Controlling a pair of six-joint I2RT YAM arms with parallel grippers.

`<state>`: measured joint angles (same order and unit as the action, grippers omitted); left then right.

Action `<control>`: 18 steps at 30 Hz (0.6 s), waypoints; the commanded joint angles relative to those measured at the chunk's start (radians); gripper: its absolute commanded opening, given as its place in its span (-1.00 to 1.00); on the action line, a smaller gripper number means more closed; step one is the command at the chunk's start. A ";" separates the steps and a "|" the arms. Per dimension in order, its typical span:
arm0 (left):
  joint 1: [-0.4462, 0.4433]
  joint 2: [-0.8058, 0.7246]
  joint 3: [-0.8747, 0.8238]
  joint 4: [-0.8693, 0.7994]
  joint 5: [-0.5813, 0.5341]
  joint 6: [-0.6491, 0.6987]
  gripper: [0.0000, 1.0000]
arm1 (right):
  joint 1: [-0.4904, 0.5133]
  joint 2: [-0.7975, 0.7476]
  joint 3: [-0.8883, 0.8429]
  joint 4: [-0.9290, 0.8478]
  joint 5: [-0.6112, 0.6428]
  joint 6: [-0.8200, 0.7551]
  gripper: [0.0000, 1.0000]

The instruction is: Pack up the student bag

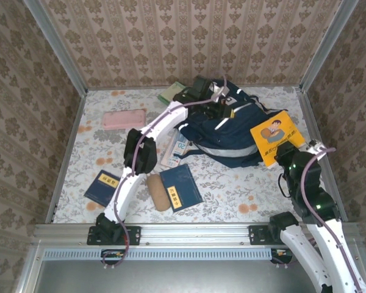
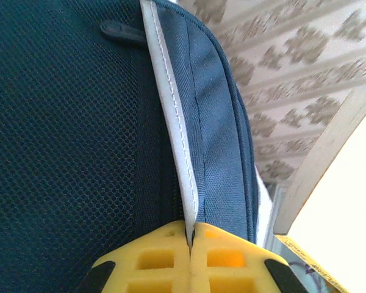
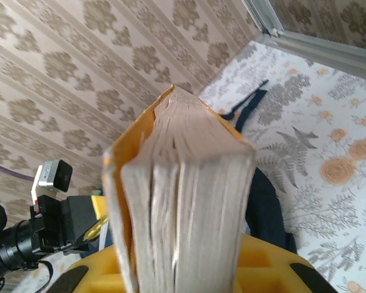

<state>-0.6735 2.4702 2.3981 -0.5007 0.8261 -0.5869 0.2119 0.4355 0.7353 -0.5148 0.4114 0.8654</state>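
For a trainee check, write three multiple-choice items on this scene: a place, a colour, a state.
1. Where is the pink case? A) on the table, left of the student bag B) inside the bag C) atop the bag
2. Cover colour of the book in the right gripper? A) green B) yellow C) red
3. The left gripper is: A) open B) shut on the pink case C) shut on the bag's pale trim
1 A, it lies on the table apart from the bag; 2 B, its cover shows yellow; 3 C, the wrist view shows the trim pinched.
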 commanded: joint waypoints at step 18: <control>0.141 -0.163 0.062 0.248 0.122 -0.218 -1.00 | -0.009 0.090 -0.127 0.320 -0.285 0.007 -1.00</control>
<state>-0.5480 2.3962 2.4306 -0.3851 0.8806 -0.7757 0.2108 0.4919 0.6186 -0.4313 0.2604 0.8600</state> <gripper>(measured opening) 0.044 0.192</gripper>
